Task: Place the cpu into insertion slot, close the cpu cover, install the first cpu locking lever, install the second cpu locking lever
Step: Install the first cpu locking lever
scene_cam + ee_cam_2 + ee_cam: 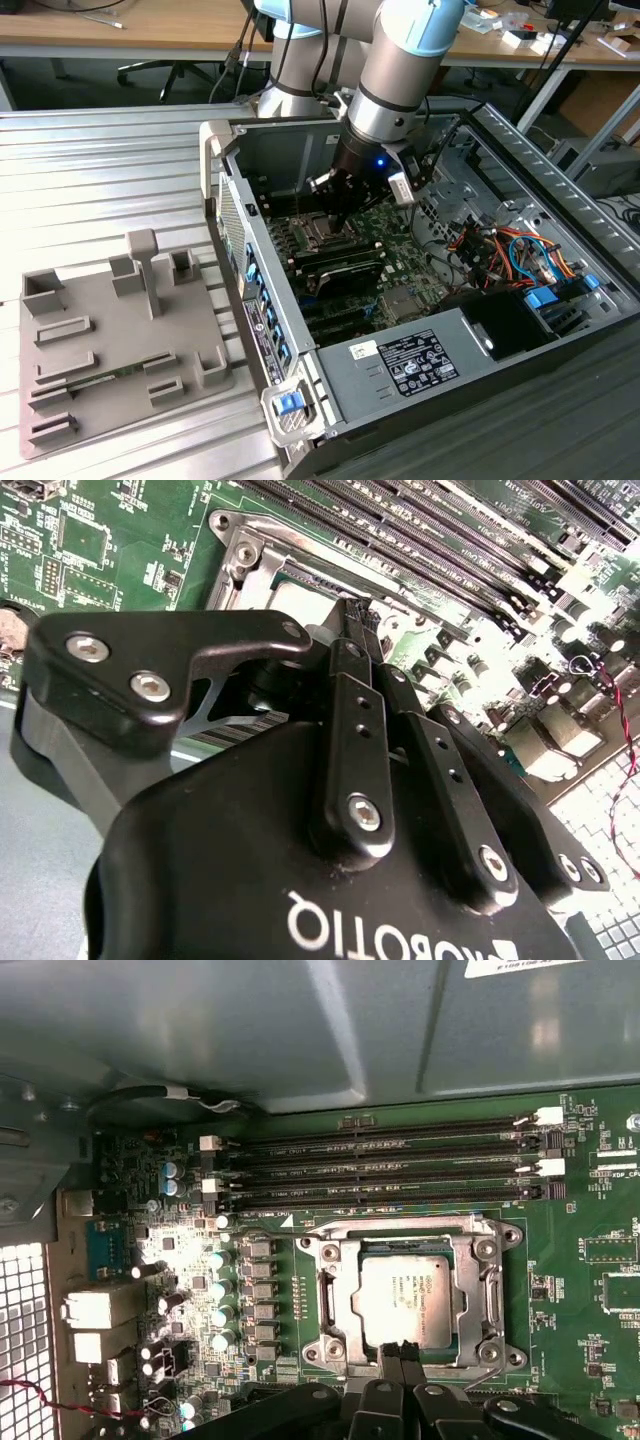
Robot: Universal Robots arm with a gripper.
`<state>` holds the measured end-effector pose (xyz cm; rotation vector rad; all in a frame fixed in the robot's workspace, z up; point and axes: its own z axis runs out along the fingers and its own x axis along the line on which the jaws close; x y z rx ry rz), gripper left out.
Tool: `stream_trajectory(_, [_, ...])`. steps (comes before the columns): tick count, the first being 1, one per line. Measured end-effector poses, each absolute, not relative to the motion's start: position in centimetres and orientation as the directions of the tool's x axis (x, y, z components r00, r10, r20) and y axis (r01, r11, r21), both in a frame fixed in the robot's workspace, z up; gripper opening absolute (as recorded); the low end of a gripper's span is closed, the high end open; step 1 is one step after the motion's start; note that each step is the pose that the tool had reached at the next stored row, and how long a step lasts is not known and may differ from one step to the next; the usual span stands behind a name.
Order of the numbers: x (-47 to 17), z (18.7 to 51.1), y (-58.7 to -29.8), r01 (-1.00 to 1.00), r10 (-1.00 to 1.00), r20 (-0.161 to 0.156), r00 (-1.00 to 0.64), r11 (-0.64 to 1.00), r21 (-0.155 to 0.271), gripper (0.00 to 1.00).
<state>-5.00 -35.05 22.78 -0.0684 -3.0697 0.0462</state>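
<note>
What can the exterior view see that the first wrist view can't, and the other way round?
The exterior view adds the big robot arm, the whole open computer case and a grey tray beside it. The first wrist view adds the cpu up close, framed by its cpu cover. Both show the green board and the black fingers at the insertion slot.

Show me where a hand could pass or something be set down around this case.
Free: the ribbed table between the grey tray and the far desk. Crowded: inside the case, where the pincer sits at the socket's edge, memory slots beside it, cables toward the exterior view's right.
</note>
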Motion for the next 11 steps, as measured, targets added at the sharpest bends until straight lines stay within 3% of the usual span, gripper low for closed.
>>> stream_trajectory(3, [-5.00,22.77,-35.05,0.040,0.041,0.070,-0.997,0.999,-0.023,0.11])
stream_trajectory(6, [-5.00,22.77,-35.05,0.013,0.010,0.073,-0.997,0.999,0.045,0.11])
stream_trajectory(11, [-5.00,22.77,-35.06,-0.105,-0.108,0.073,-0.992,0.993,0.047,0.11])
